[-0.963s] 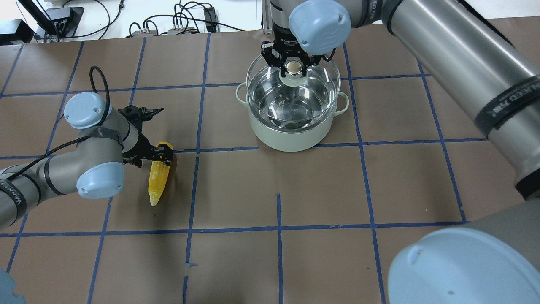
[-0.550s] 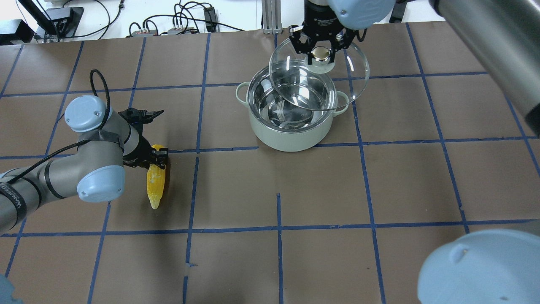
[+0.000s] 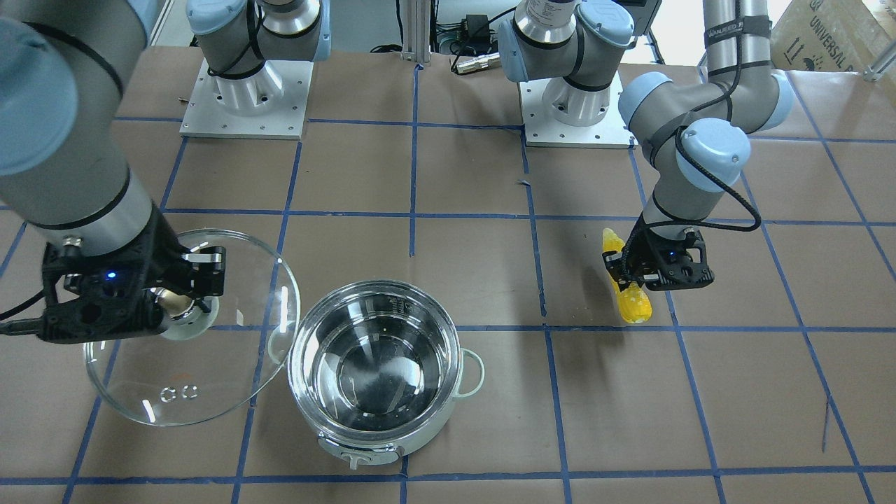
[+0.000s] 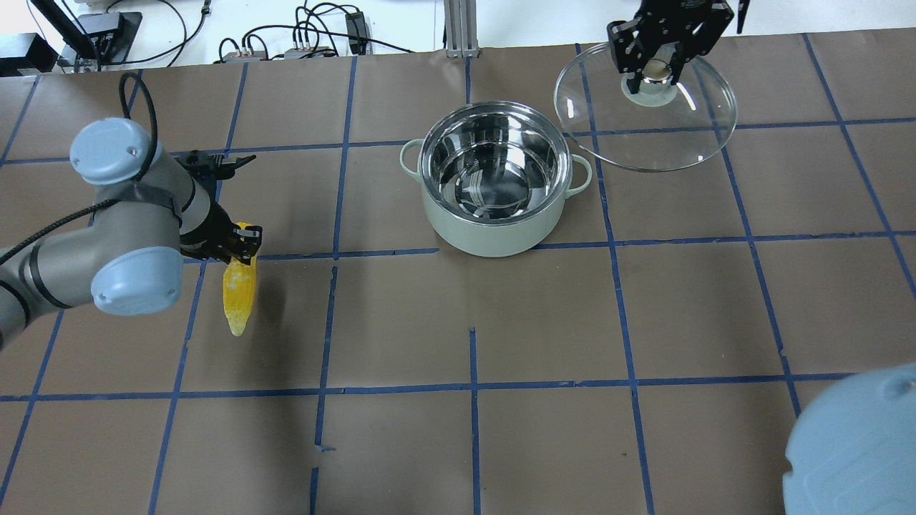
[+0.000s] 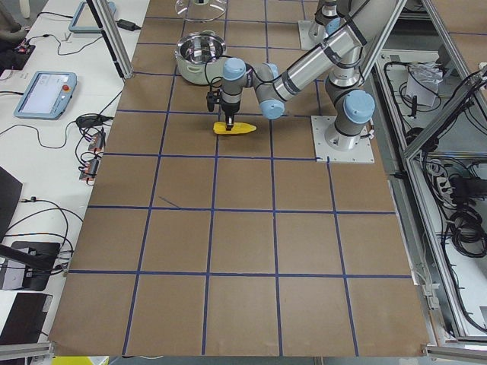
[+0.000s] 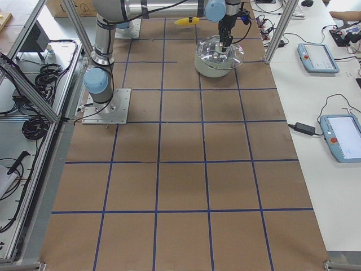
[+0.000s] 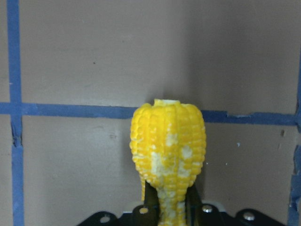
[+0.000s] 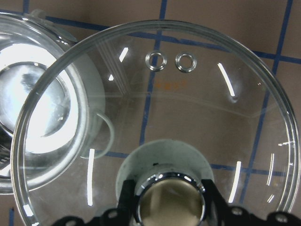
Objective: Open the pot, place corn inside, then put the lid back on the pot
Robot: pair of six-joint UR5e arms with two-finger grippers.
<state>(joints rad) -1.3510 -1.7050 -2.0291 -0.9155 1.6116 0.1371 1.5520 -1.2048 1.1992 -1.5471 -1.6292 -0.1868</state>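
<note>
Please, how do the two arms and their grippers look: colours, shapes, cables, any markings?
The left arm and right arm are silver-grey tubes with rounded pale-blue joint caps. The left arm carries a loose black cable and a black band with white lettering. The left gripper and right gripper are black and angular, each with two fingers.
</note>
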